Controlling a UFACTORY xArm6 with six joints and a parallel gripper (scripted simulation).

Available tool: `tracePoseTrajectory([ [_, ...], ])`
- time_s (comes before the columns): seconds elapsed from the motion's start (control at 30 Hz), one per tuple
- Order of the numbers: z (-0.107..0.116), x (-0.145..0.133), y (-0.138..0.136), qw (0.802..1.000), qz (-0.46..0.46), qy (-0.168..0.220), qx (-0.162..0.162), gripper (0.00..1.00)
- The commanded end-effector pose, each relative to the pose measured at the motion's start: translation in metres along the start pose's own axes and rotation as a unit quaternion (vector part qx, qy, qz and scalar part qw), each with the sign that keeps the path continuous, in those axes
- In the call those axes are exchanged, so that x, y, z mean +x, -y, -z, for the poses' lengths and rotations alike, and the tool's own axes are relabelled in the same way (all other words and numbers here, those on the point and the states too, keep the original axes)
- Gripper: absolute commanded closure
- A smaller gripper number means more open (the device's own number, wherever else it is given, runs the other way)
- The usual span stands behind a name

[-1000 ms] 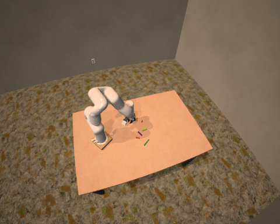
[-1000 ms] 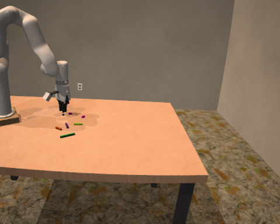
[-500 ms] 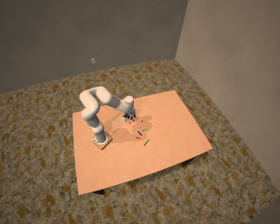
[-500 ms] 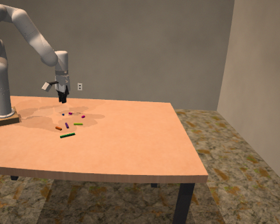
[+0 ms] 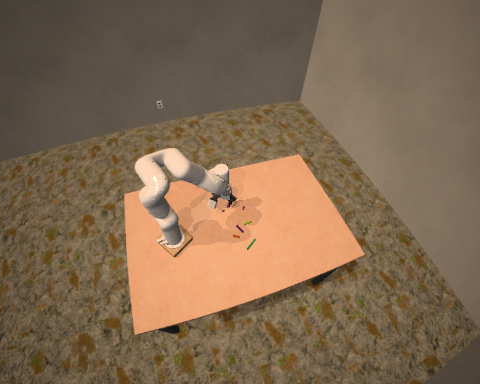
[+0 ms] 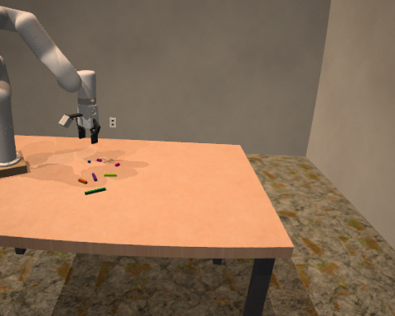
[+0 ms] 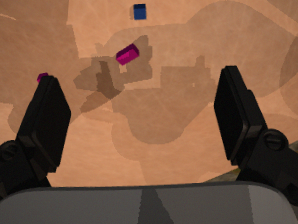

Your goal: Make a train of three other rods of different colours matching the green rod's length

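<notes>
My gripper (image 6: pixel 88 140) (image 7: pixel 139 89) is open and empty, raised above the table. Below it, a magenta rod (image 5: pixel 228 206) (image 6: pixel 99 160) (image 7: pixel 128 54) lies close to the small blue rod (image 5: pixel 223 210) (image 6: pixel 89 161) (image 7: pixel 140 12), with a gap between them. A second magenta rod (image 5: pixel 243 208) (image 6: pixel 117 164) (image 7: pixel 43 74) lies apart, partly hidden by a finger in the wrist view. The lime rod (image 5: pixel 248 223) (image 6: pixel 110 175), purple rod (image 5: pixel 240 229) (image 6: pixel 95 177) and orange rod (image 5: pixel 236 236) (image 6: pixel 82 181) lie apart at different angles. The green rod (image 5: pixel 251 244) (image 6: pixel 95 191) lies nearest the exterior camera.
The arm's base stands on a wooden plate (image 5: pixel 184 246) (image 6: pixel 7 171) at the left of the table (image 5: pixel 294 215) (image 6: pixel 201 197). The purple rod lies between the orange and lime rods. Arm shadows fall over the blue and magenta rods' area.
</notes>
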State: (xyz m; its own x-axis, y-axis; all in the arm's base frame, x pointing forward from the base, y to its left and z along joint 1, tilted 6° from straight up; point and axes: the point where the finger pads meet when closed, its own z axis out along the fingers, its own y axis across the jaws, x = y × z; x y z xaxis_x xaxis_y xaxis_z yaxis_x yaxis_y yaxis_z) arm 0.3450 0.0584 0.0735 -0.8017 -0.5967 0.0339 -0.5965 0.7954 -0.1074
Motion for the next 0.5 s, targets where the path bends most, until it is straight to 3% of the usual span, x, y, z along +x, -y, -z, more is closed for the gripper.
tracePoseTrajectory([
  [0.0, 0.0012, -0.0013, 0.0006, 1.000, 0.000, 0.002, 0.001, 0.00],
  [0.47, 0.0008, -0.0025, 0.0012, 1.000, 0.028, 0.002, 0.001, 0.00],
])
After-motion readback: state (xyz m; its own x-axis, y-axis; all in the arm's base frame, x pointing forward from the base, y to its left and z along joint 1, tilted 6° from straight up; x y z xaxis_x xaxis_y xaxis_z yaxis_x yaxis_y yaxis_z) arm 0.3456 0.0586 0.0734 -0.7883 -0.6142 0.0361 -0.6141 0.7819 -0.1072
